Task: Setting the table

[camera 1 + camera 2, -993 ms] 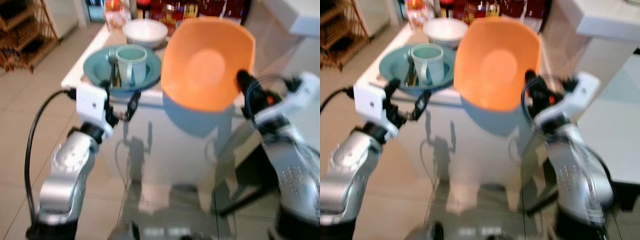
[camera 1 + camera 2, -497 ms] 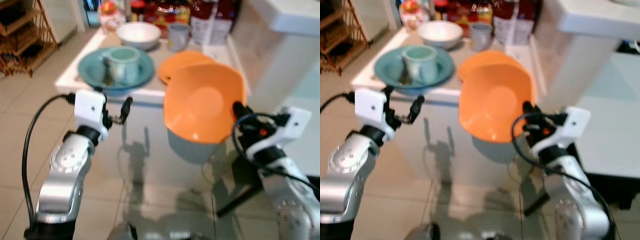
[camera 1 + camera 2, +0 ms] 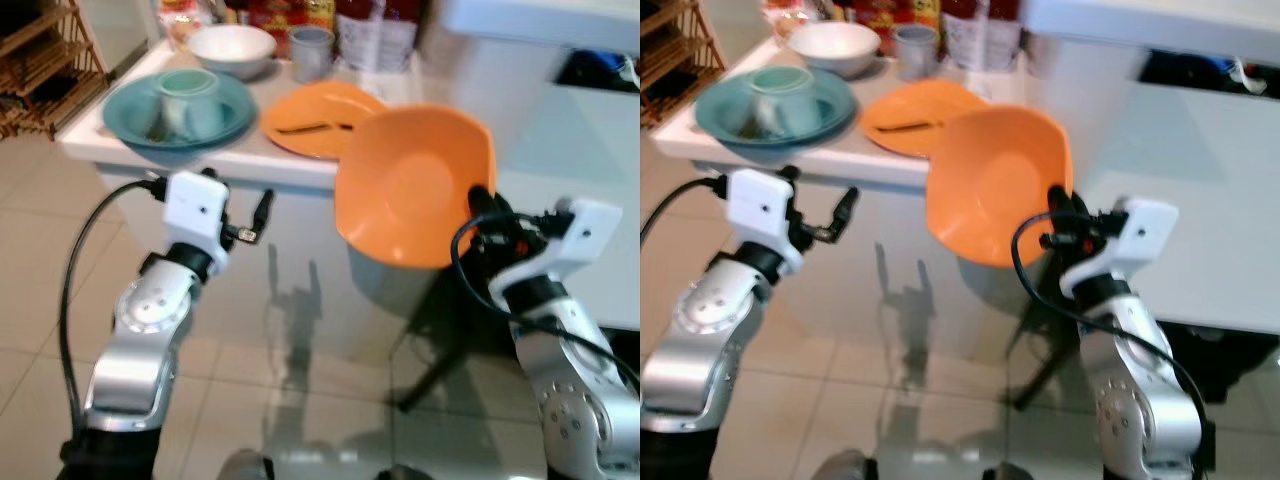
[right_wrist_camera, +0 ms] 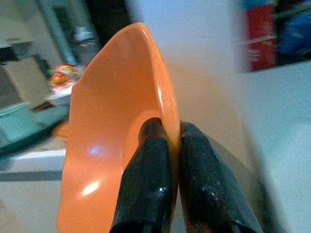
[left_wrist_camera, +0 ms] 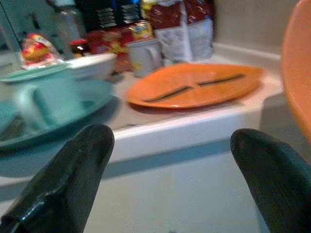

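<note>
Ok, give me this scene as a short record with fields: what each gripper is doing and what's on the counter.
right gripper: shut on the rim of the orange bowl, held tilted, clear of the counter
left gripper: open, holding nothing, facing the counter edge
on counter: orange plate, teal plate with a teal mug on it, white bowl, grey cup
behind: jars and packets, blurred

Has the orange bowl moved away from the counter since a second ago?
No. The orange bowl, gripped by the right gripper, was already off the white counter and still hangs beyond its edge, nearer the robot.
</note>
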Motion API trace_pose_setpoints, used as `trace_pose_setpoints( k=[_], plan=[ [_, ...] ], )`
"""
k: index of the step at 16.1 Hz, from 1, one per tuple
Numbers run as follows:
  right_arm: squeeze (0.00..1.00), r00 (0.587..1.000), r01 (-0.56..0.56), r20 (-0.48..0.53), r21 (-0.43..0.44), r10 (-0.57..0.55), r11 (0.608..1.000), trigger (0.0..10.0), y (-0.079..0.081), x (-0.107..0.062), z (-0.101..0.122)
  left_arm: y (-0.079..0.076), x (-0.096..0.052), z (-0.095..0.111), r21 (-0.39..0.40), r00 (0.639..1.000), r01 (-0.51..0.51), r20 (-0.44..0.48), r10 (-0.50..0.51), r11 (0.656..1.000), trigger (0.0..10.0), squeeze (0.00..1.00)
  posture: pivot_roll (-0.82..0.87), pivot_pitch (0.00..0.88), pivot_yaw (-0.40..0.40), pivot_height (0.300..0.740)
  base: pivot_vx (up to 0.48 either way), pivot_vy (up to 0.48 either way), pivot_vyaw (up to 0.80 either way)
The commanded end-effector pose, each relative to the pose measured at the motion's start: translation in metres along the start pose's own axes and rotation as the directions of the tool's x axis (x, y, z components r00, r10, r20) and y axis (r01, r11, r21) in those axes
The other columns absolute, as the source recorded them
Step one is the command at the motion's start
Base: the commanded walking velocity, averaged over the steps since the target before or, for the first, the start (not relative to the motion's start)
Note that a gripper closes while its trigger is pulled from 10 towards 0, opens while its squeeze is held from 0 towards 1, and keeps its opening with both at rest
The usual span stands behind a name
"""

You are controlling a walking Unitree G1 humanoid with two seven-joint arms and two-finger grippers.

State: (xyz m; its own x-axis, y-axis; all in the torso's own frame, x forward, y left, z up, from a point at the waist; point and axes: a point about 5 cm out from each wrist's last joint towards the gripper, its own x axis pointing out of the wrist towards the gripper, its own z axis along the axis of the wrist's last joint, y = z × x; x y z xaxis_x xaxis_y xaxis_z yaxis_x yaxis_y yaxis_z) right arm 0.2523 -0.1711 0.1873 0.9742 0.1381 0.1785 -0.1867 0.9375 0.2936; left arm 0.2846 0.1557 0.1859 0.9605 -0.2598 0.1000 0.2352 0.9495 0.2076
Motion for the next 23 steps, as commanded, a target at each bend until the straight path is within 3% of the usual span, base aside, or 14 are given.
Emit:
trace_pose_setpoints(
  k=[1, 6, 17, 23],
  plan=[
    [0.00, 0.999, 0.025, 0.042, -0.024, -0.024, 0.999, 10.0, -0.0053, -0.0015, 0.0072, -0.0077, 0.0038, 0.0041, 0.005, 1.000, 0.028, 0.013, -0.028, 1.000, 10.0, 0.00, 0.07, 0.089, -0.016, 0.740, 0.000, -0.480, 0.00],
    [0.00, 0.997, 0.077, 0.024, -0.034, -0.076, 0.996, 10.0, -0.0100, -0.0014, 0.0018, -0.0102, 0.0053, 0.0035, 0.018, 0.999, 0.042, 0.011, -0.042, 0.999, 10.0, 0.00, 0.07, 0.089, -0.011, 0.740, 0.000, -0.480, 0.00],
    [0.00, 0.997, 0.068, 0.030, -0.053, -0.067, 0.996, 10.0, -0.0083, 0.0025, 0.0011, -0.0103, 0.0076, 0.0025, 0.022, 0.999, 0.049, 0.010, -0.049, 0.999, 10.0, 0.00, 0.07, 0.087, -0.009, 0.740, 0.000, -0.480, 0.00],
    [0.00, 0.991, 0.126, 0.044, 0.003, -0.126, 0.992, 10.0, -0.0138, 0.0040, 0.0017, -0.0126, 0.0085, 0.0043, 0.021, 0.998, 0.061, 0.022, -0.062, 0.998, 10.0, 0.00, 0.07, 0.086, -0.005, 0.740, 0.000, -0.480, 0.00]
  ],
)
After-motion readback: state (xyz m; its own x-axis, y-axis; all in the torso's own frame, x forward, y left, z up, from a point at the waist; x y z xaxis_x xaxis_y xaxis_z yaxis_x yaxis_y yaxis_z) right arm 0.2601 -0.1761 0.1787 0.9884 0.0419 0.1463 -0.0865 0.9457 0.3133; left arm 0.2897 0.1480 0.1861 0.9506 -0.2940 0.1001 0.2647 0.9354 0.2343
